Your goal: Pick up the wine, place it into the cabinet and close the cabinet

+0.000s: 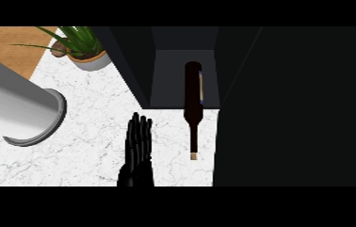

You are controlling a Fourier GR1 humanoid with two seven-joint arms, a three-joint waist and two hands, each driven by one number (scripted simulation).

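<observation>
- Looking down, my biggest concern is the cabinet: it stands open, its dark door swung out at my right, so closing it is left to do.
- On the marble bench a large grey cylinder lies tipped at my left; I cannot tell what, if anything, is in it.
- At the far left a small pot holds a green plant.
- As for the wine, it lies flat, its body inside the cabinet's mouth and its neck and cork poking out toward me; I judge placement nearly done.
- My left hand rests flat beside the bottle's neck, fingers straight and together, holding nothing.
- My right hand is out of sight.
</observation>
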